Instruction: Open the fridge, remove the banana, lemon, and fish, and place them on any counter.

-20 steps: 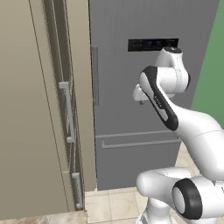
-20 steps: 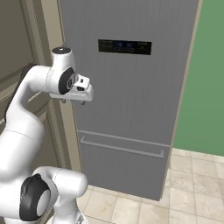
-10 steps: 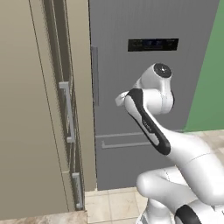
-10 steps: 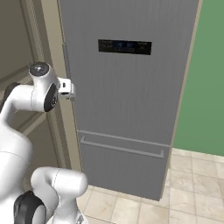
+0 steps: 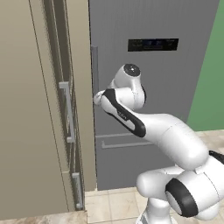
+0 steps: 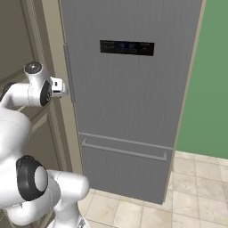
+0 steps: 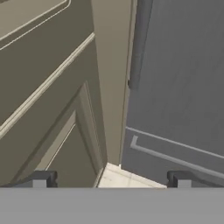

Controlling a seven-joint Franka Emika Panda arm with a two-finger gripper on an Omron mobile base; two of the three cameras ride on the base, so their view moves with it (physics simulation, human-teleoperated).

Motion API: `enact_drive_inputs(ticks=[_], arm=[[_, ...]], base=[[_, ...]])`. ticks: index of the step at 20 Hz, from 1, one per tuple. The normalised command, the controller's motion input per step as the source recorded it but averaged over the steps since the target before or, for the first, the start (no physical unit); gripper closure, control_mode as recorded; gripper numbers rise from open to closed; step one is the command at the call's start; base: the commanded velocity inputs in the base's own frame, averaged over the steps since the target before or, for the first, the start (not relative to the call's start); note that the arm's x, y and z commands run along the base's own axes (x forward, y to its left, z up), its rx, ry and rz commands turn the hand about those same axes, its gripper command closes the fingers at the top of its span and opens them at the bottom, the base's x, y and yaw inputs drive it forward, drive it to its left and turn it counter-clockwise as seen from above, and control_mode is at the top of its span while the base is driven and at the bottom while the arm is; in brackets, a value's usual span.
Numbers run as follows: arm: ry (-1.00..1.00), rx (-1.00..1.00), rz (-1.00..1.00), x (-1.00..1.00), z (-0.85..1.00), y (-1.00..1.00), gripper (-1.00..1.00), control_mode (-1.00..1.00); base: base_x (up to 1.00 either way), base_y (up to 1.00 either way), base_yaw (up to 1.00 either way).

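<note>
The fridge (image 5: pixel 166 87) (image 6: pixel 133 102) is a tall grey appliance with its door shut, so the banana, lemon and fish are hidden. Its vertical bar handle (image 5: pixel 94 65) (image 6: pixel 67 73) (image 7: pixel 139 43) runs down the door's left edge. My gripper (image 6: pixel 62 87) (image 5: pixel 96 97) hovers just left of that handle at mid height, apart from it. In the hand view my gripper (image 7: pixel 111 181) is open, its fingertips (image 7: pixel 41 179) spread wide with nothing between them. A strip of speckled counter (image 5: pixel 43 217) shows at the lower left corner.
Tall beige panelled cabinets (image 5: pixel 39 109) with bar handles (image 5: pixel 66 111) stand right beside the fridge on the left. A drawer handle (image 6: pixel 124 151) crosses the fridge's lower front. A green wall (image 6: pixel 209 89) lies to the right, tiled floor (image 6: pixel 196 178) below.
The arm has swung left across the fridge front, carrying the open gripper from the door's middle to beside the handle at its left edge.
</note>
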Motion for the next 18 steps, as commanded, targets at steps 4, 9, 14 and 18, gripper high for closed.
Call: enact_drive_inputs(ticks=[4,9,14,18], arm=[[0.02,0.0,-0.09,0.19,0.07,0.22,-1.0,-1.0],[-0.06,0.0,-0.09,0.11,0.0,0.01,-1.0,-1.0],[-0.09,0.06,-0.07,0.2,0.01,0.0,-1.0,-1.0],[-0.05,0.15,-0.02,0.39,0.02,0.0,-1.0,-1.0]], base=[[0.0,0.0,0.0],[0.0,0.0,0.0],[0.0,0.0,0.0],[0.0,0.0,0.0]])
